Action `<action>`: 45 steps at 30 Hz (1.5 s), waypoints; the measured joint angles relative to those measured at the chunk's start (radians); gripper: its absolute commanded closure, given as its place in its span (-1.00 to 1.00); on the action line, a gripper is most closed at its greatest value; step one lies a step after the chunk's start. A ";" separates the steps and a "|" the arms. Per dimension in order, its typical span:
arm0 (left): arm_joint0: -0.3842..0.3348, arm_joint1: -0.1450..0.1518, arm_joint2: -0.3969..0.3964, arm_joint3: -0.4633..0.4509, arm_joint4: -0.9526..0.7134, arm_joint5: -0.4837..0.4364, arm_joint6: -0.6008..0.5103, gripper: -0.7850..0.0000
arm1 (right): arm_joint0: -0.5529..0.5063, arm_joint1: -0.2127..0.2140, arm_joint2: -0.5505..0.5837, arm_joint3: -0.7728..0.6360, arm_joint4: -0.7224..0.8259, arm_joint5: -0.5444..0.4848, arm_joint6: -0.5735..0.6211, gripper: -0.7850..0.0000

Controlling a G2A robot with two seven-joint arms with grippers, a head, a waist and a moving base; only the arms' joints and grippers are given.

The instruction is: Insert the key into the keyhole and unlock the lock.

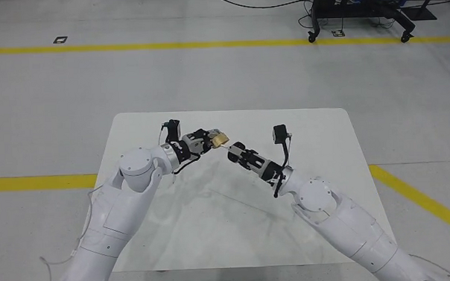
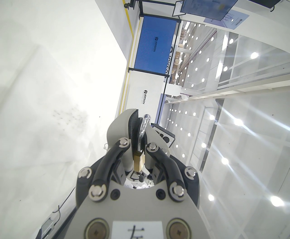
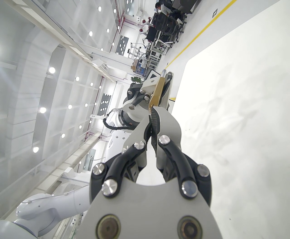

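A brass padlock (image 1: 220, 140) with a silver shackle (image 2: 145, 125) is held above the white table (image 1: 213, 238), near its far middle. My left gripper (image 1: 210, 139) is shut on it, the brass body (image 2: 138, 161) lying between the fingers. From the other side, my right gripper (image 1: 233, 151) is shut, its tips (image 3: 152, 112) just short of the end of the padlock (image 3: 158, 90). The key is held between the right pads (image 3: 155, 123), its shaft sticking out toward the padlock. Whether its tip is in the keyhole cannot be told.
A wrinkled white cloth covers the table, whose far edge (image 1: 231, 112) lies just beyond the grippers. A black wheeled frame (image 1: 362, 16) stands on the floor far back right.
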 measured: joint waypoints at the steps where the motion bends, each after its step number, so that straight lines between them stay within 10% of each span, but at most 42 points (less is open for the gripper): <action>1: 0.000 0.000 0.000 0.000 -0.001 -0.002 0.000 1.00 | -0.001 -0.002 0.001 0.002 -0.001 0.000 -0.003 1.00; 45: 0.009 -0.010 -0.014 0.008 -0.047 0.007 0.032 1.00 | -0.035 -0.073 0.045 0.015 -0.044 -0.001 0.064 1.00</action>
